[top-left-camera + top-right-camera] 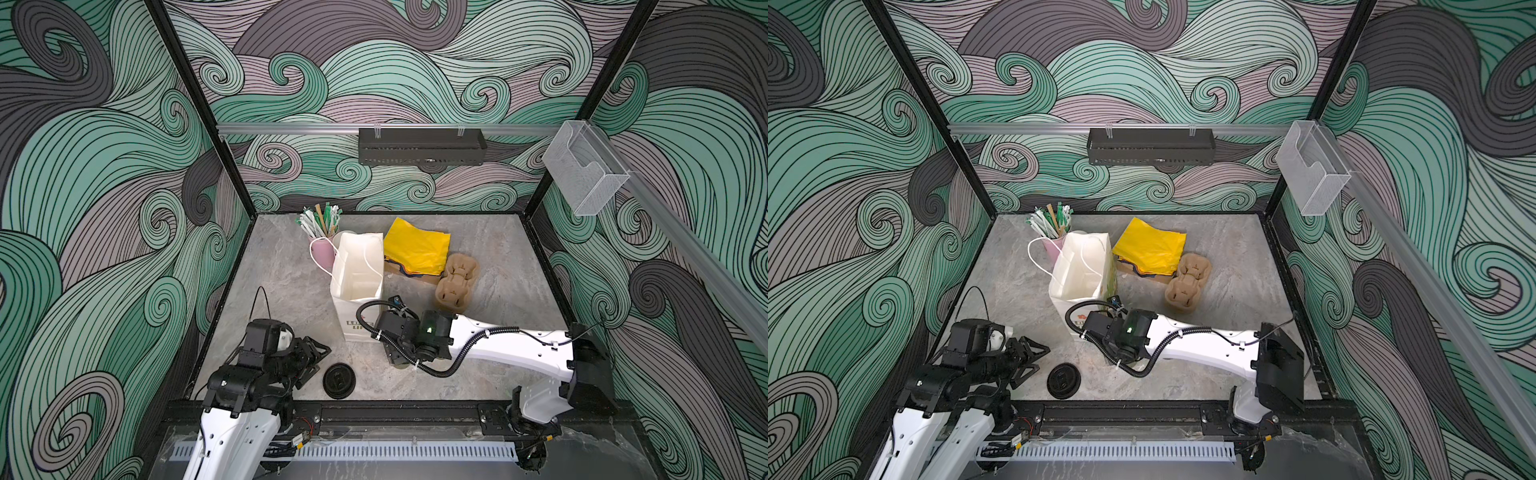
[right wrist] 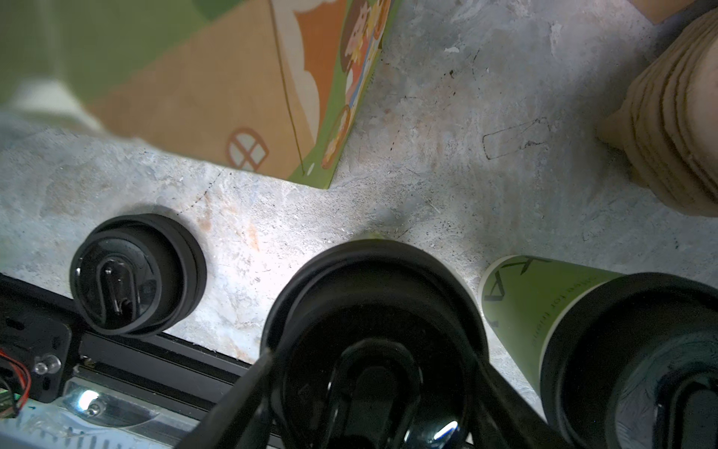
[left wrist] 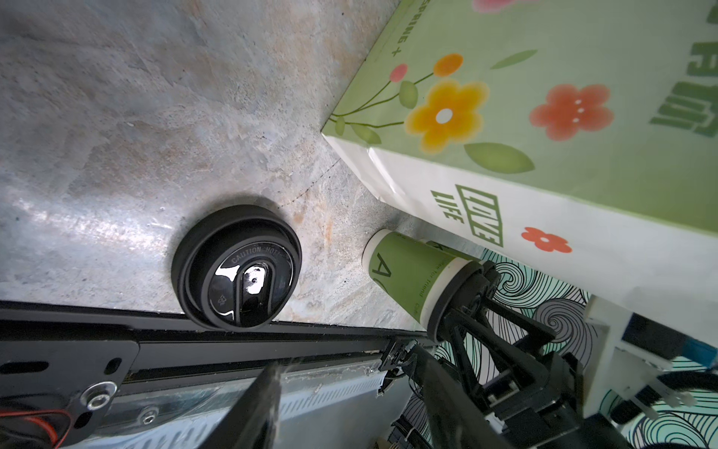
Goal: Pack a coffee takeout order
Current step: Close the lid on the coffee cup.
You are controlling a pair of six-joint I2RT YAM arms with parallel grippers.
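Low in the frame in both top views, the left gripper gapes wide on nothing, beside a stack of lids. Right of it, the right gripper straddles the black lid of a green cup standing near the paper bag; whether it squeezes, I cannot tell. Yellow napkins lie mid-frame.

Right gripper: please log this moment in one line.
right gripper: astride lidded green cup, grip unclear | left gripper: open | black lid stack: untouched

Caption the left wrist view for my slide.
Right gripper at the lid of a green cup beside the floral paper bag, stacked black lids lying nearby on the grey table.
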